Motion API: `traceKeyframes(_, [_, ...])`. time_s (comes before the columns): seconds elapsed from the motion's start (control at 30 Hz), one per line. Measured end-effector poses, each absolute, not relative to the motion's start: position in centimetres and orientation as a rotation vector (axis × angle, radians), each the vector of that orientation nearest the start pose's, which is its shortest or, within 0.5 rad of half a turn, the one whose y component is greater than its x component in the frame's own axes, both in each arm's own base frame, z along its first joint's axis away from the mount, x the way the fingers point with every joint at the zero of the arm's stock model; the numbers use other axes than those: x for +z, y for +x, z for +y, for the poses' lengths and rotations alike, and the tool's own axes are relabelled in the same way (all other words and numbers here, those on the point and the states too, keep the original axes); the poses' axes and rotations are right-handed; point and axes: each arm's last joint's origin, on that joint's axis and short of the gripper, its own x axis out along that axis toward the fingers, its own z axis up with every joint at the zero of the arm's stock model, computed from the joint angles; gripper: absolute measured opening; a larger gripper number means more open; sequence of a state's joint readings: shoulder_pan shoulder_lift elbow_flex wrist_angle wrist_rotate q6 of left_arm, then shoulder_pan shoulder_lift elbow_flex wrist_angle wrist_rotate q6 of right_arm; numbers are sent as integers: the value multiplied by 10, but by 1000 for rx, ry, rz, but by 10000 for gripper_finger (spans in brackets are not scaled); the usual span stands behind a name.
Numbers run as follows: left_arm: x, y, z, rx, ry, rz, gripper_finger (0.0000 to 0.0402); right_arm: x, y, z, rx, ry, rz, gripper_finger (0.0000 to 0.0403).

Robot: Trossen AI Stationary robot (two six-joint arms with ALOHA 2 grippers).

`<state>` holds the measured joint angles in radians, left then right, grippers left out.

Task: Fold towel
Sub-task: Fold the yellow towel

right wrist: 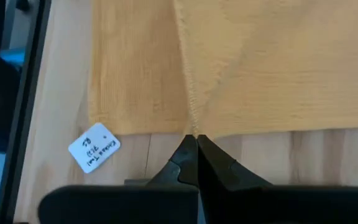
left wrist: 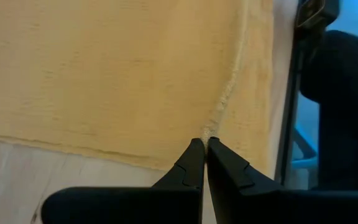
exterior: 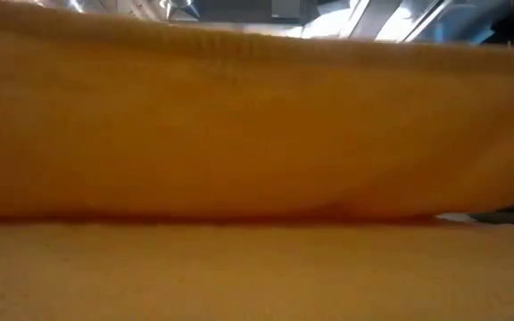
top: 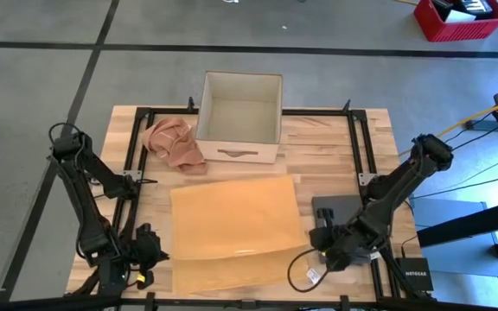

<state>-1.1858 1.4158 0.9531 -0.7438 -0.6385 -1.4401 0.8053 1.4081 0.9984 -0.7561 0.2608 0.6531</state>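
Seen from above: a yellow towel (top: 236, 226) spread over the middle of a wooden table (top: 335, 147), its far edge brought over toward the near side and held up above the bottom layer. Left gripper (top: 150, 250) low at the near left corner, fingers (left wrist: 194, 163) pressed together on the towel's hem. Right gripper (top: 331, 250) low at the near right corner, likewise pinched shut on the cloth edge, with a white label tag (right wrist: 94, 147) lying on the wood just beside it. Behind the towel, an open cream fabric box (top: 239, 117), and next to that a crumpled pink cloth (top: 174, 143). A grey pad (top: 340, 210) lying under the right arm. From table height, nothing but a raised wall of yellow cloth. Judged progress: both far corners gripped and carried to the near side, first fold nearly laid; still to lower that edge at the near side, release, then fold further.
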Motion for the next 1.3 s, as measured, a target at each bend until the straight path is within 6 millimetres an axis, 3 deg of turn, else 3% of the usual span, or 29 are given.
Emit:
traceKeyframes(0.2, [223, 113, -233, 125, -377, 851, 0, 227, 191, 187, 123, -28, 1123, 1])
traceKeyframes(0.6, [236, 112, -229, 92, -396, 837, 0, 237, 189, 182, 107, -17, 1062, 1])
traceKeyframes(0.9, [245, 110, -227, 51, -427, 831, 0, 241, 187, 185, 169, 124, 1124, 1])
traceKeyframes(1.3, [242, 104, -241, -17, -485, 848, 0, 243, 189, 197, 239, 239, 1098, 1])
